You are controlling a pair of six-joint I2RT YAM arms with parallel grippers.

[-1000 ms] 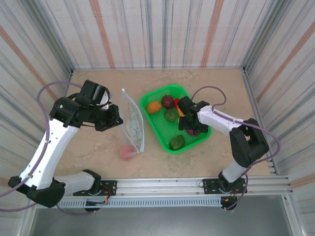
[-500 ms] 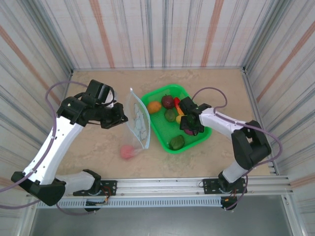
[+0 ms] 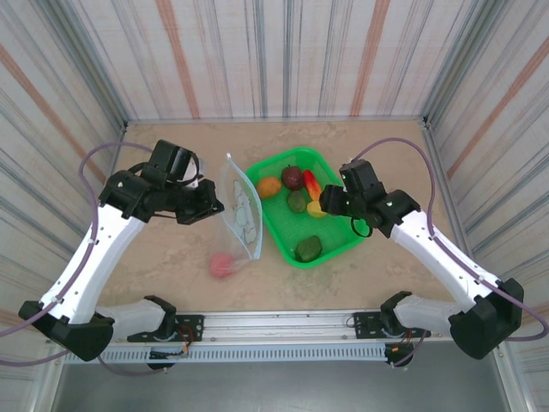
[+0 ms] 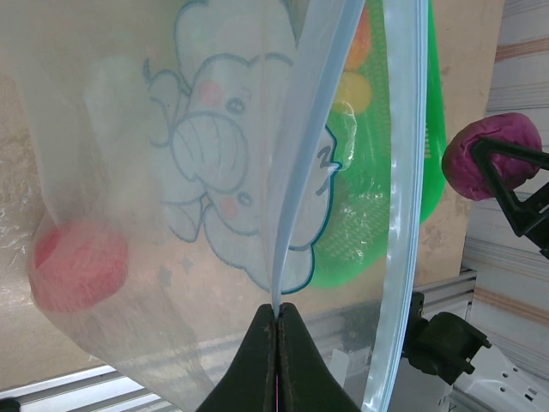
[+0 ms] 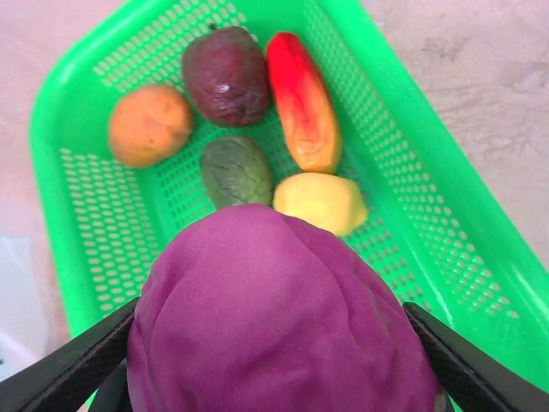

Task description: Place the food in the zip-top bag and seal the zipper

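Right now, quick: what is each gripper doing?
Left gripper: closed, pinching the zipper of the zip-top bag.
Right gripper: closed around the purple toy food, over the green basket.

Robot lab test cell, not a home or kitchen. The surface [image 3: 360, 142] is boxed in on three sides by striped panels [image 3: 283, 51]. The left arm [image 3: 94, 249] and right arm [image 3: 437, 249] are bolted side by side to a slotted aluminium rail [image 3: 283, 322] at the near edge. Purple cables [image 3: 401, 140] are left looped in the open off the arms. Props are staged, not real: toy produce [image 5: 227, 73] is laid out in a green mesh basket [image 5: 412, 172].
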